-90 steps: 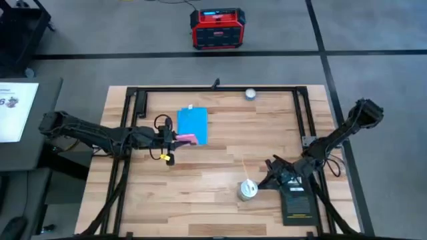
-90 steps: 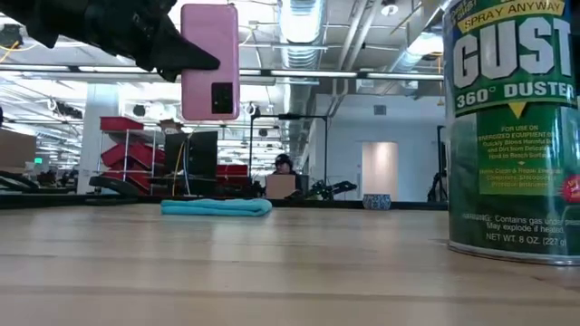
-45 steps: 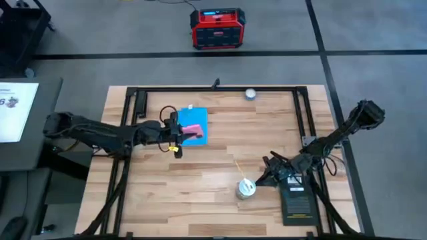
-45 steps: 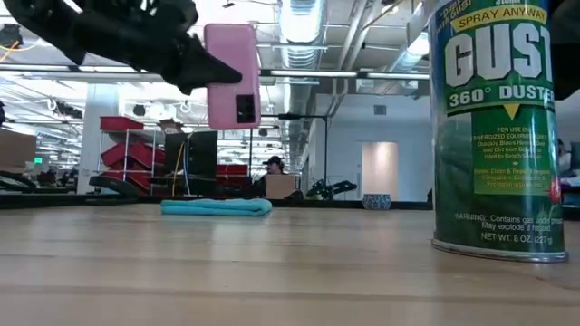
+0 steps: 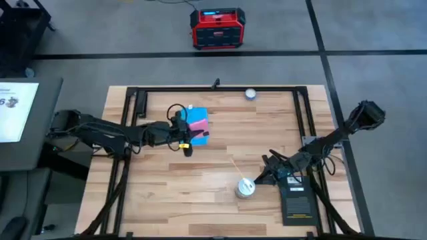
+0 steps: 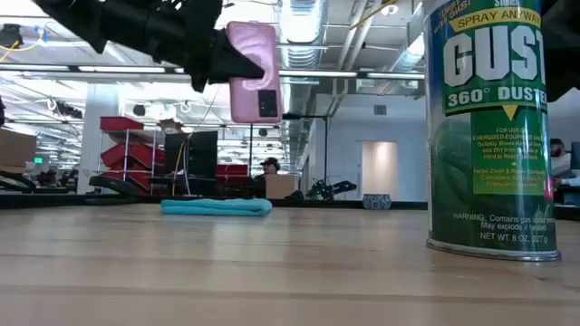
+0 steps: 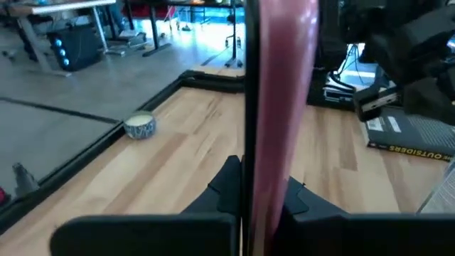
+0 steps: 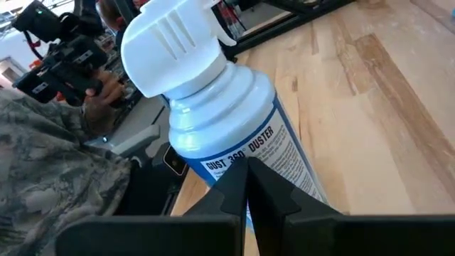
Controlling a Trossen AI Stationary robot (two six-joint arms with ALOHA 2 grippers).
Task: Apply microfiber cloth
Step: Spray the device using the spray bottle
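Above the cloth [image 5: 197, 125], near the table's [image 5: 200, 193] far left part: left gripper [image 5: 181, 130], jaws clamped on a pink phone [image 5: 197, 126]. Phone held upright in the air, clear of the wood, pink back with its dark camera patch facing the low camera [image 6: 253, 71]; seen edge-on between the fingers in the left wrist view [image 7: 281, 107]. Cloth lying flat on the wood, bright blue, partly covered from above by the phone; in the low view a thin teal strip [image 6: 217, 206] far across the table, directly under the raised phone and not touching it.

Toward the near right: right gripper [image 5: 268, 175] beside a duster can [image 5: 245, 187], fingers [image 8: 245, 188] against the can's body [image 8: 234, 135]; jaws not holding the can, which stands upright with its white cap up. Can large at the right of the low view [image 6: 485, 127]. Black booklet [image 5: 296, 200] flat just right of the can. Small bowl [image 5: 250, 94] at the far edge, well apart from the rest.
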